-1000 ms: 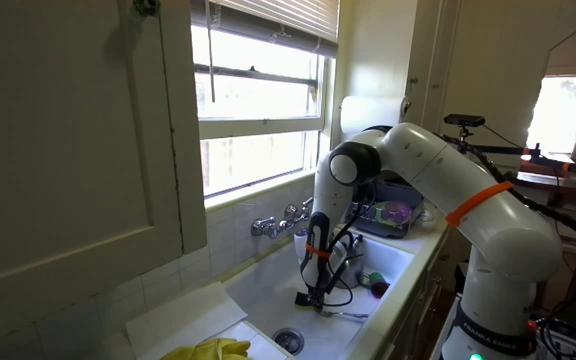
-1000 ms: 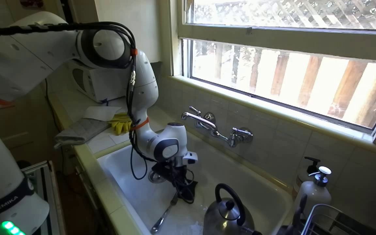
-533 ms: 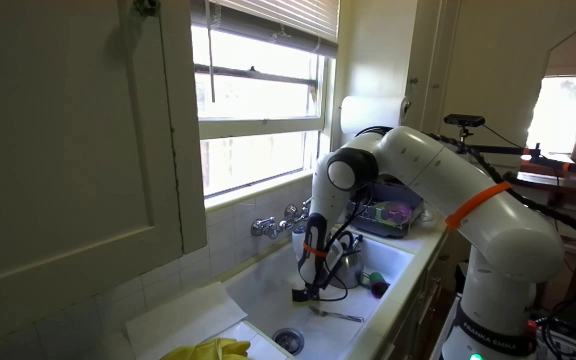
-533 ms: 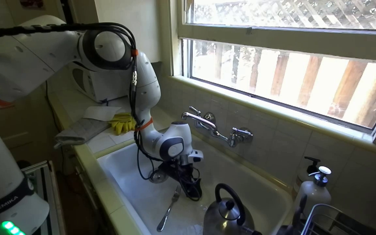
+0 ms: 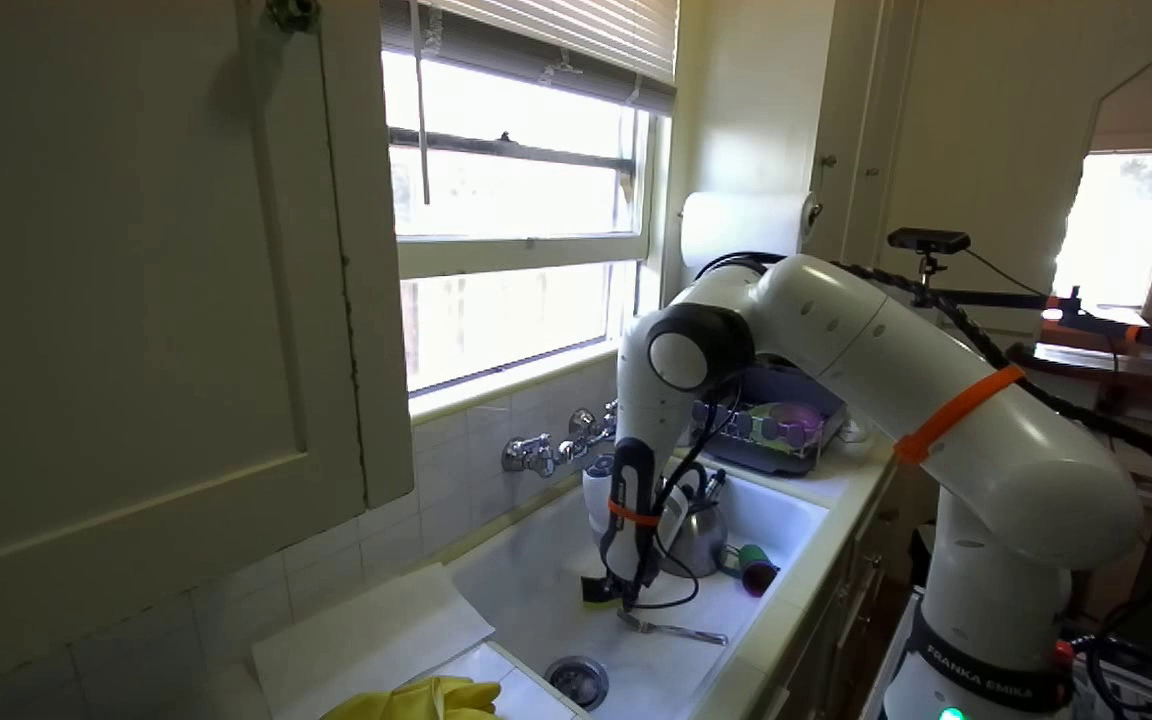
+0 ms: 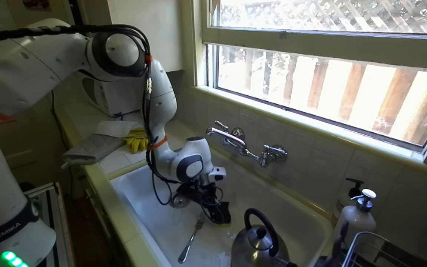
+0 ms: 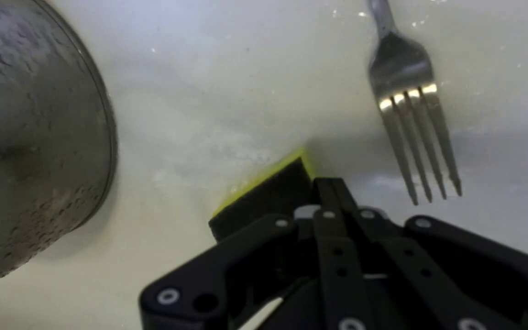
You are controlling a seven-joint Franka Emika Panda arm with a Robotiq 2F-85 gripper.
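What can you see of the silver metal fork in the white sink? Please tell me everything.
The silver metal fork has four slim tines and a rounded head narrowing into a handle, which widens towards its end in an exterior view. It looks shiny, glinting where the tines begin. It lies on the floor of the white, glossy sink, tines pointing roughly towards the black jointed claw. Only the sink visibly touches it.

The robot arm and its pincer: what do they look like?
The arm is white and rounded, with dark joint rings, orange bands, black cables, a green light and FRANKA EMIKA lettering. The pincer is black, with hinged links and silvery screws.
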